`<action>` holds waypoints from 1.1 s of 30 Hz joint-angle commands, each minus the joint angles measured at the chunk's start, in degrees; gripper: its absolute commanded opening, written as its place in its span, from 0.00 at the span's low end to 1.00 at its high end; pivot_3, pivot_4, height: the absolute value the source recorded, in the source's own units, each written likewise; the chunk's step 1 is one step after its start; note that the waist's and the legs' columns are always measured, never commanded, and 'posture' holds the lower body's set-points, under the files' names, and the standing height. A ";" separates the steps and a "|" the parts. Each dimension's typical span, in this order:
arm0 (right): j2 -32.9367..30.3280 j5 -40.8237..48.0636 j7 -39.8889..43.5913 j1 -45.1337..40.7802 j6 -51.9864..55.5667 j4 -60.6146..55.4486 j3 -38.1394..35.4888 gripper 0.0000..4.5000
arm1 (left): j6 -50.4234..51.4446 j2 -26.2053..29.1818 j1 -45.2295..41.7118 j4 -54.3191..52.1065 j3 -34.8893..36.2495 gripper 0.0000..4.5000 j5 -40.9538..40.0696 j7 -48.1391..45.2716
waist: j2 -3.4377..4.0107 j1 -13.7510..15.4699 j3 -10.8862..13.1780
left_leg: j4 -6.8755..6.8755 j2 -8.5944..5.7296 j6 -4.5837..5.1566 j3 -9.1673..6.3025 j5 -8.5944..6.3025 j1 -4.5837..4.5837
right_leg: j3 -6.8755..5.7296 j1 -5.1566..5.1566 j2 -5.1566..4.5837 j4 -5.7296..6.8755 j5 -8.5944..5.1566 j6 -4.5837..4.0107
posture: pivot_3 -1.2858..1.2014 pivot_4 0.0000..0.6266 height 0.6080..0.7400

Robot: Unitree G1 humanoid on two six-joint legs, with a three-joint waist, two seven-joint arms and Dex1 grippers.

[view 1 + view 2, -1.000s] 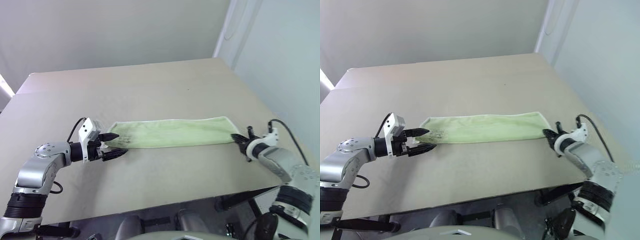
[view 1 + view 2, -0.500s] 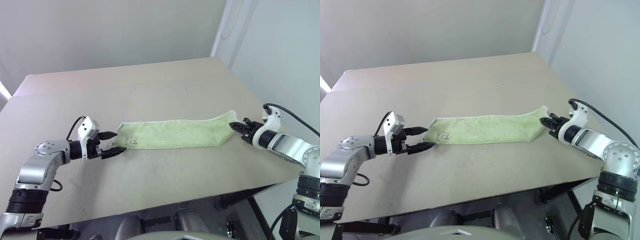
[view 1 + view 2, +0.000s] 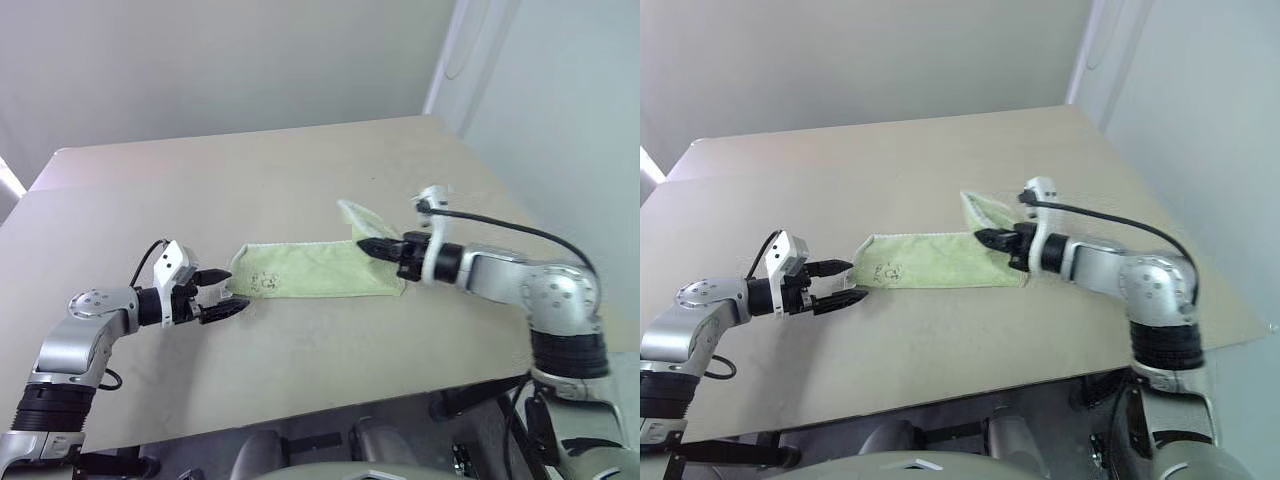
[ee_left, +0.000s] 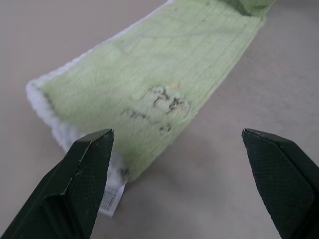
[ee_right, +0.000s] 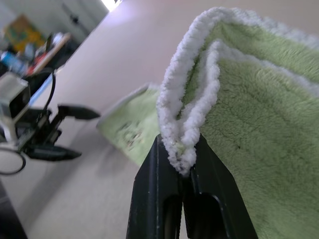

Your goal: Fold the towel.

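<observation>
The left gripper [image 3: 222, 292] sits at lower left of the head views, just above the worktop [image 3: 300, 170]. Its two black fingers [image 4: 82, 184] are spread wide and released, holding nothing. The finger pads are wedge-shaped with a fine knurled texture. In the left wrist view the near end of the towel [image 3: 305, 268] lies between and just beyond the fingertips, not touching them.

The towel is a light yellow-green terry cloth, a long narrow strip lying flat at the centre of the frame. Its pile is soft and looped, and its edging is a thick white stitched border. A small dark printed logo [image 4: 167, 107] is near the left end, and a white tag [image 4: 110, 199] projects from the left corner onto the worktop.

The right end of the towel is lifted off the worktop and doubled back toward the left, forming a raised flap right of centre. The right gripper [image 3: 376, 246] holds this flap. Its fingers [image 5: 154, 199] are clenched on the white edging, with two layers of border pinched between the tips in the right wrist view.

The worktop is a flat, matt beige surface with a smooth finish.
</observation>
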 commanded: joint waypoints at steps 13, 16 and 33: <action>5.56 -16.68 5.50 -1.15 -0.45 6.24 7.97 0.12 | -1.83 -0.99 -1.47 -0.34 0.52 0.98 0.60 1.47 | -0.02 -0.23 -0.01 | 0.04 -0.02 0.00 0.00 0.00 0.03 | 0.00 -0.05 -0.01 0.15 0.03 0.05 | 0.52 0.00 1.00; 6.66 -17.21 6.93 -1.42 -0.42 5.97 7.43 0.33 | -2.04 -1.07 -1.33 -0.23 0.42 0.98 0.65 1.52 | -0.02 -0.22 -0.02 | 0.05 -0.02 0.00 0.00 0.00 0.04 | 0.00 -0.05 0.00 0.19 0.03 0.05 | 0.52 0.00 1.00; 6.56 -30.75 16.67 0.89 -24.25 7.65 3.06 1.00 | 4.95 0.34 -3.23 2.47 3.59 0.98 -2.79 1.43 | -0.19 -0.37 -0.12 | 0.22 -0.05 0.00 0.00 0.00 0.11 | -0.01 -0.07 0.00 0.53 0.03 0.09 | 0.52 0.00 1.00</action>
